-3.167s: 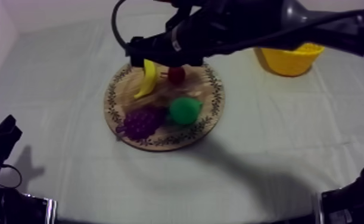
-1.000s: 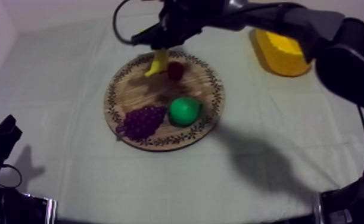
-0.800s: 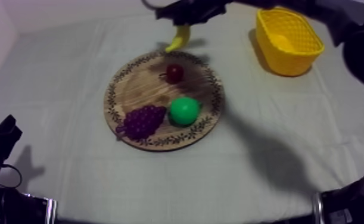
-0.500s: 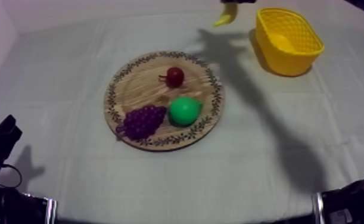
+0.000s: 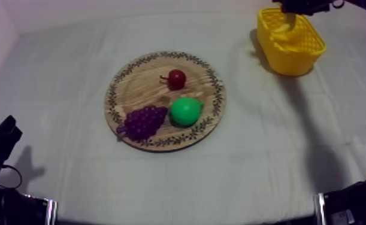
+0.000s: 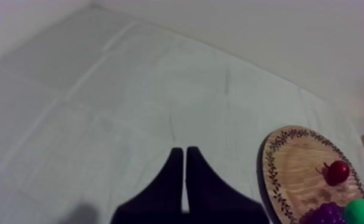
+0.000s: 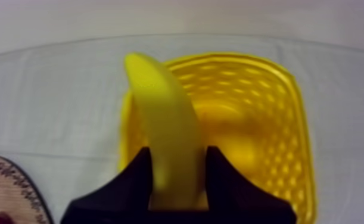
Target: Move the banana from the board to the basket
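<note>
Our right gripper [image 7: 178, 156] grasps the banana [image 7: 163, 107] above the yellow basket [image 7: 279, 113], near its rim. We should centre it over the basket, lower it, then release. Our left gripper [image 6: 184, 152], well apart from the basket, is clenched empty.

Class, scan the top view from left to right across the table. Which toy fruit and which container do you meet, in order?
bunch of grapes → pear → yellow basket

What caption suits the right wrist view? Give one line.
Right fingers grip the banana over the yellow basket.
</note>
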